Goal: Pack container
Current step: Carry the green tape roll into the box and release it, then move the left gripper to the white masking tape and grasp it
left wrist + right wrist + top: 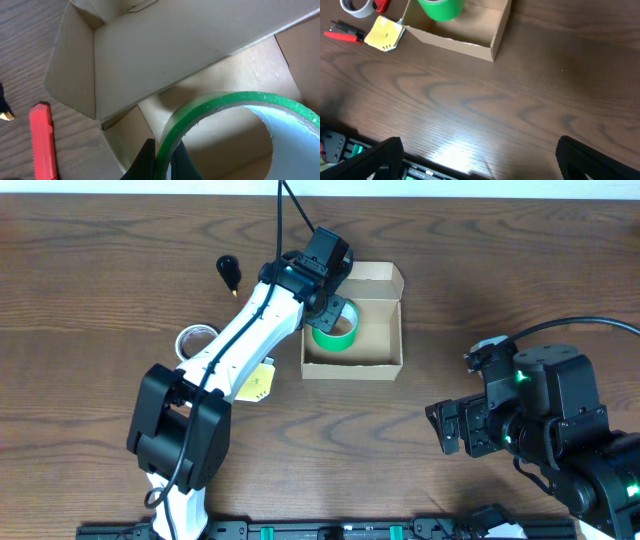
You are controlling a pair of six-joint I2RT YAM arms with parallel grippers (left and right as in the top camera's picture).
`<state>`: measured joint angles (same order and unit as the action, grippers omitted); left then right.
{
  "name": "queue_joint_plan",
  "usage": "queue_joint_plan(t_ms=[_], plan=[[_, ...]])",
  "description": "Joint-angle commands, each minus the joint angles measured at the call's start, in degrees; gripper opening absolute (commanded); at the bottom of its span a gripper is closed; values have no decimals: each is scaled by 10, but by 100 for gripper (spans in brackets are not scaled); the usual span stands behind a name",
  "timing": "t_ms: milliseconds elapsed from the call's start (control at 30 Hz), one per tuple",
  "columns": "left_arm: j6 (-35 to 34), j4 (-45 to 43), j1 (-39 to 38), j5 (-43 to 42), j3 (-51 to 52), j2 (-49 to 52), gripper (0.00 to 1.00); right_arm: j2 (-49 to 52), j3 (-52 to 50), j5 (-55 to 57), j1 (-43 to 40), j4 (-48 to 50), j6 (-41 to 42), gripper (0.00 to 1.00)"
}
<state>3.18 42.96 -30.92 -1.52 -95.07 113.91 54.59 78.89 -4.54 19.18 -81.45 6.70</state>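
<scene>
The container (385, 364) is a tan cardboard box, open, at the table's middle back, its lid flap folded away behind. It also shows in the left wrist view (150, 55) and the right wrist view (485, 47). My left gripper (325, 308) is shut on the rim of a green tape roll (336, 332) and holds it inside the box's left half; the black fingers (164, 159) pinch the green band (220, 102). The roll's top shows in the right wrist view (441, 8). My right gripper (479, 155) is open and empty over bare table at the right front.
Left of the box lie a clear tape roll (194, 338), a yellow pad (259, 383), a black object (229, 272) and a red cutter (43, 140). The right wrist view shows a red-handled tool (342, 31).
</scene>
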Motion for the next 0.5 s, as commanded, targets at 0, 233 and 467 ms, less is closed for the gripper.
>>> queue_joint_plan(t_ms=[0,233,467], plan=[[-3,-3,-2,9,1,2,6,-3,-1,-4,-4,-1,-6,99],[0,-4,-2,20,1,2,6,-3,-1,-4,-4,-1,-6,99],[0,-4,-2,19,1,1,45,-3,-1,-4,-4,-1,-6,99]])
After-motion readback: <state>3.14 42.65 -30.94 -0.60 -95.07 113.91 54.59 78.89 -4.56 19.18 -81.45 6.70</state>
